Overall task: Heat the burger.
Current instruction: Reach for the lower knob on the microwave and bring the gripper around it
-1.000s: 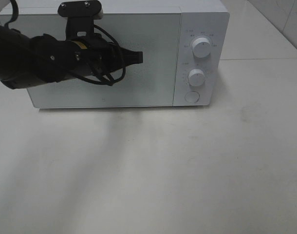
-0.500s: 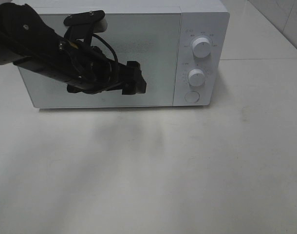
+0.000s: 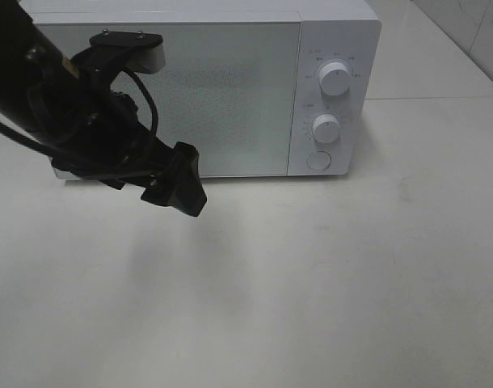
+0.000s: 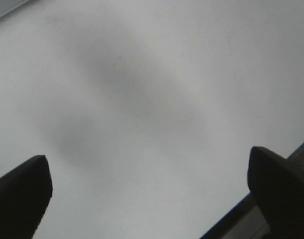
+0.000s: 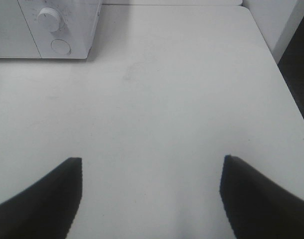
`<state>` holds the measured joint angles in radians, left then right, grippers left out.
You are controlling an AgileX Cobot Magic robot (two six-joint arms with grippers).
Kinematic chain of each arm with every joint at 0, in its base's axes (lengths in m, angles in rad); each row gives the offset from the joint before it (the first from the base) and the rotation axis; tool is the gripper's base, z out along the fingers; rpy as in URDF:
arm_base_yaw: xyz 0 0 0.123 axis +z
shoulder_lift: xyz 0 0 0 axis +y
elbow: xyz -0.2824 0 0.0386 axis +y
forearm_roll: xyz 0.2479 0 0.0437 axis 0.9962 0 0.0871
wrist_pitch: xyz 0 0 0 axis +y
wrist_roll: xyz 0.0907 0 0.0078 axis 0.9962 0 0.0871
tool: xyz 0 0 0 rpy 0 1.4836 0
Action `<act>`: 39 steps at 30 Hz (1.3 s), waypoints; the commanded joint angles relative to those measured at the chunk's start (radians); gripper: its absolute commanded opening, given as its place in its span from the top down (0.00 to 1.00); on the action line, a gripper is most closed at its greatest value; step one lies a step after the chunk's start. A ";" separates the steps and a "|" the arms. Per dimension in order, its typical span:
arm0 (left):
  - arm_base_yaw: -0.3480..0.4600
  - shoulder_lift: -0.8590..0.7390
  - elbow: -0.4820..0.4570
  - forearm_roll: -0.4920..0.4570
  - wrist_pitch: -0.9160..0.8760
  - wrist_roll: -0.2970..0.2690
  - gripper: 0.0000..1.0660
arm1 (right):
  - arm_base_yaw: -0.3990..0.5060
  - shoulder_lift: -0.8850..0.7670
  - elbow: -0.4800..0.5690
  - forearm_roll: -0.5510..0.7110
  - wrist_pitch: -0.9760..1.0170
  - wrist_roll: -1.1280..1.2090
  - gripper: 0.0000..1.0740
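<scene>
From the high camera, one white microwave [image 3: 230, 89] stands at the far side of the pale table [image 3: 311, 283] with its door shut. Its control panel on the right carries two round knobs, an upper one [image 3: 334, 78] and a lower one [image 3: 326, 128], with one round button [image 3: 318, 161] beneath them. One black arm [image 3: 61, 121] comes in from the left, crossing the front of the microwave's left end. Its left gripper [image 3: 180, 184] hangs just off the near lower edge of the door, above the tabletop, touching nothing I can make out.

The left wrist camera shows that gripper [image 4: 147, 159] with its two dark fingertips [image 4: 22, 191] spread wide. Only bare table [image 4: 167, 59] and a soft shadow lie between them, and it carries nothing.

The right wrist camera shows the right gripper [image 5: 151, 162] with its two fingers [image 5: 47, 194] parted too, empty, over the table [image 5: 167, 99] well to the near right of the microwave [image 5: 22, 30]. One knob [image 5: 49, 19] and the button [image 5: 61, 46] show there.

I cannot tell where the burger is, because no view shows it.
</scene>
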<state>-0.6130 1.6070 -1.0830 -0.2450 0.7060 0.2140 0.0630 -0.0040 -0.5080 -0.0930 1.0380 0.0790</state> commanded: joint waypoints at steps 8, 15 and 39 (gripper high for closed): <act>0.230 -0.088 -0.005 0.010 0.267 -0.066 0.06 | -0.003 -0.026 0.000 0.000 -0.001 -0.005 0.30; 0.429 -0.134 -0.005 0.011 0.411 -0.066 0.06 | -0.003 -0.026 0.000 0.000 -0.001 -0.005 0.30; 0.688 -0.717 0.250 0.135 0.511 -0.115 0.06 | -0.003 -0.026 0.000 0.000 -0.001 -0.005 0.30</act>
<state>0.0720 0.9310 -0.8570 -0.1270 1.2170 0.1260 0.0630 -0.0040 -0.5080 -0.0930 1.0380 0.0790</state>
